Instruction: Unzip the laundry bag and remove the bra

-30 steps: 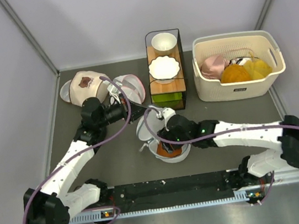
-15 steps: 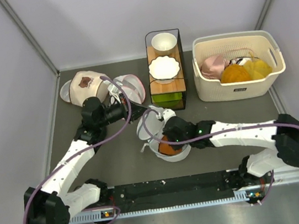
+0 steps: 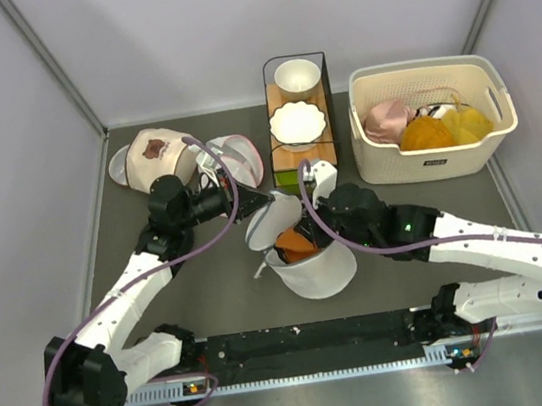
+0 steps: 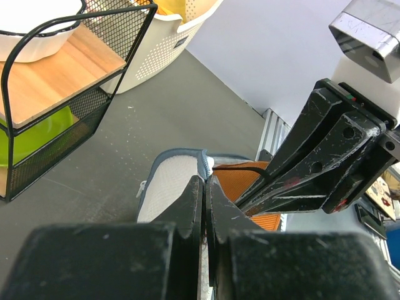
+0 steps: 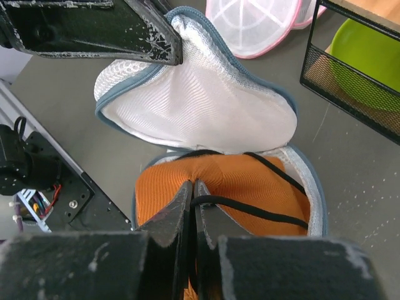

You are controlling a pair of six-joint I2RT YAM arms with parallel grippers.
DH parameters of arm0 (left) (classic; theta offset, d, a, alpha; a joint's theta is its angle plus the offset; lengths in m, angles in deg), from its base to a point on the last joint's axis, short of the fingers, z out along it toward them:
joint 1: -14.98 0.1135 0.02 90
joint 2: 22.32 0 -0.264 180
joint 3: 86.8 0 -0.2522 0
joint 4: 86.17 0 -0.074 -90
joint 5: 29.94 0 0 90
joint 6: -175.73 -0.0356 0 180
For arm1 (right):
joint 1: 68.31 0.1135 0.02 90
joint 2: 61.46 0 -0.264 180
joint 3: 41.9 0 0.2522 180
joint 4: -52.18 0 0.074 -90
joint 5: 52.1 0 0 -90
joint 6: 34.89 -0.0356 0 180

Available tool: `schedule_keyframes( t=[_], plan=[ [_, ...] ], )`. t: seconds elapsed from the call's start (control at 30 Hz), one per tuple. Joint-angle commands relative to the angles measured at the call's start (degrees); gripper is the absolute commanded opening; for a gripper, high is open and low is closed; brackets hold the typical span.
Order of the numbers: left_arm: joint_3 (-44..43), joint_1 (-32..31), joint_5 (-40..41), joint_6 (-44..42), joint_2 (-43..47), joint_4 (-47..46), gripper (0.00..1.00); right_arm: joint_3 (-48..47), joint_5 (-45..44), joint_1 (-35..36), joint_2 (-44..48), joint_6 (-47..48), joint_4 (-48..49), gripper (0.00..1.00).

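Note:
The laundry bag (image 3: 317, 269), a white mesh drum, stands mid-table with its round lid (image 3: 267, 220) flipped up and back. My left gripper (image 3: 258, 201) is shut on the lid's grey rim (image 4: 181, 156); its jaws (image 4: 205, 182) pinch the edge. The orange bra (image 3: 296, 245) bulges out of the bag's open mouth. My right gripper (image 3: 305, 230) is shut on it. In the right wrist view its tips (image 5: 192, 185) pinch the orange fabric (image 5: 250, 187) beside a thin black strap (image 5: 250, 209). The raised lid (image 5: 200, 100) stands just beyond.
A black wire rack (image 3: 302, 128) with white bowls stands behind the bag. A cream basket (image 3: 490, 147) holding pink and yellow garments is at the back right. A beige mesh bag (image 3: 153, 154) and a pink-trimmed mesh bag (image 3: 236, 157) lie at the back left.
My right gripper closed on the bra inside the bag and drew back up. The bra and the bag's wall rose with it. The left gripper kept hold of the lid.

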Motion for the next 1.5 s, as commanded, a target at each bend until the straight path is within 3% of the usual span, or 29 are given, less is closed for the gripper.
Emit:
schedule_keyframes(
  t=[0.0,0.27,0.67,0.9,1.17,1.47],
  plan=[
    [-0.17,0.20,-1.03,0.44,0.19,-3.51,0.00,-2.48,-1.76,0.52,2.13,1.09,3.03,0.00],
    [0.09,0.20,-1.91,-0.17,-0.69,-2.54,0.00,-8.45,-2.99,0.52,8.37,2.58,4.09,0.00],
    [0.35,0.20,-0.77,-2.11,0.36,-0.17,0.00,-15.74,-17.83,-1.85,12.33,14.26,2.43,0.00],
    [0.27,0.20,-1.47,-0.87,-0.25,-1.22,0.00,-21.81,-19.44,-15.55,9.62,21.03,1.63,0.00],
    [0.18,0.20,-1.47,-1.84,0.54,0.36,0.00,-24.89,-11.62,-40.49,2.23,24.21,2.15,0.00],
    [-0.61,0.20,-0.50,-3.60,3.00,3.35,0.00,-23.39,-3.29,-56.68,-9.70,21.57,5.76,0.00]
  ],
)
